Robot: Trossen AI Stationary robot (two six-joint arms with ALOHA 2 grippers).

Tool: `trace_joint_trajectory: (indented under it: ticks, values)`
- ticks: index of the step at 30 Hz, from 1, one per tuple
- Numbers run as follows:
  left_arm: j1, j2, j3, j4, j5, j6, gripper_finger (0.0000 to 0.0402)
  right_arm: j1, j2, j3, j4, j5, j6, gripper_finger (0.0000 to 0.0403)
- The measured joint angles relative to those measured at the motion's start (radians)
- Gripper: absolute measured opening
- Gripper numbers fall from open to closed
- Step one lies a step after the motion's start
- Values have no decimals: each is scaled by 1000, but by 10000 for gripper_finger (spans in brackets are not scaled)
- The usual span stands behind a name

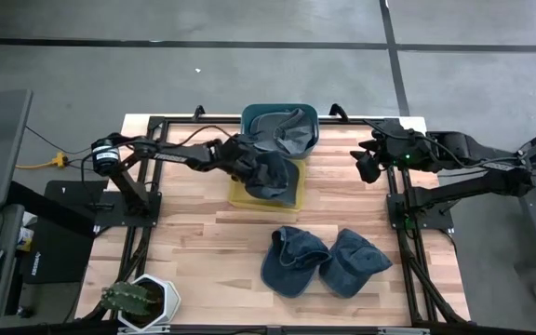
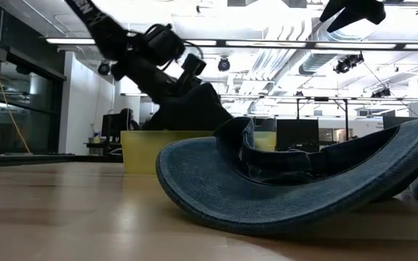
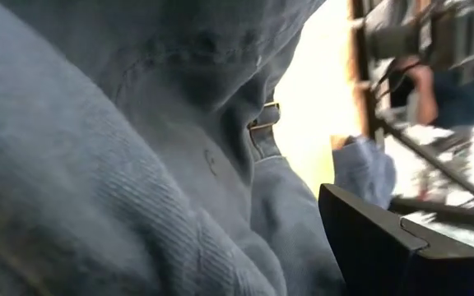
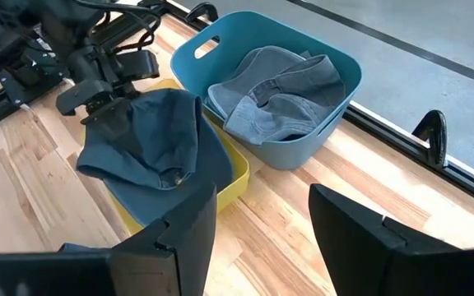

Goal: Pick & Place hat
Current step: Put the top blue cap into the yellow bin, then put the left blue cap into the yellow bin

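The left gripper (image 1: 242, 160) is letting go of a dark denim hat (image 1: 270, 173), and the hat is resting in the yellow bin (image 1: 291, 196) beside the blue bin (image 1: 279, 113), which is holding another denim hat (image 1: 282, 130). The right gripper (image 1: 368, 166) is waiting near the table's (image 1: 203, 242) right edge with fingers partly open, while 2 more denim hats (image 1: 324, 261) are lying together on the wood.

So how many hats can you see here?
4: one in the blue bin, one being let go by the left gripper in the yellow bin, two on the table. More may be hidden.
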Motion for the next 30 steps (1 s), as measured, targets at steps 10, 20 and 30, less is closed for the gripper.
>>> trace_joint_trajectory:
  ticks: [10,20,30]
  values:
    - [0,-1,319,-604,-168,261,255,0,0,0,0,1,1,190]
    - [0,-1,374,-899,-379,364,255,0,0,0,0,1,5,190]
    - [-8,-28,377,-910,-395,408,255,0,0,0,0,-27,26,189]
